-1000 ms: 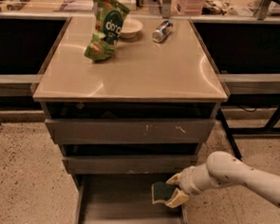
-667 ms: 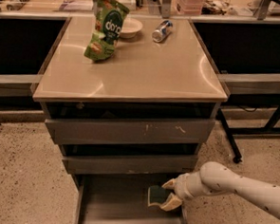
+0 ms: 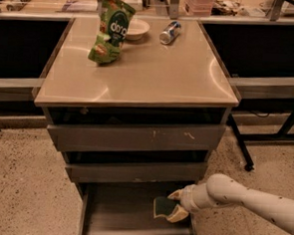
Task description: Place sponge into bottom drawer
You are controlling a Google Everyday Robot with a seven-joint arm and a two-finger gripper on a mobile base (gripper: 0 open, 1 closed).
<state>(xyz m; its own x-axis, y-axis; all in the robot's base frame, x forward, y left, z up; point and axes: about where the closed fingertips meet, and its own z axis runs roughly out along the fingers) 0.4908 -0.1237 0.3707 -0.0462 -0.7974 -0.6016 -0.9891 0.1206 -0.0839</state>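
Observation:
The bottom drawer (image 3: 125, 223) is pulled open below two grey drawers, with a bare grey floor. The sponge (image 3: 164, 207), dark green on top with a yellow edge, is low over the drawer's right side. My gripper (image 3: 176, 206) reaches in from the right on a white arm and is shut on the sponge, with one cream finger above it and one below. I cannot tell whether the sponge touches the drawer floor.
The cabinet's tan top (image 3: 139, 74) carries a green snack bag (image 3: 110, 31), a white bowl (image 3: 135, 28) and a lying can (image 3: 169, 32). Dark shelving stands on both sides. A black table leg (image 3: 240, 145) stands to the right on speckled floor.
My gripper has moved left and a little down with the sponge, further in over the open bottom drawer.

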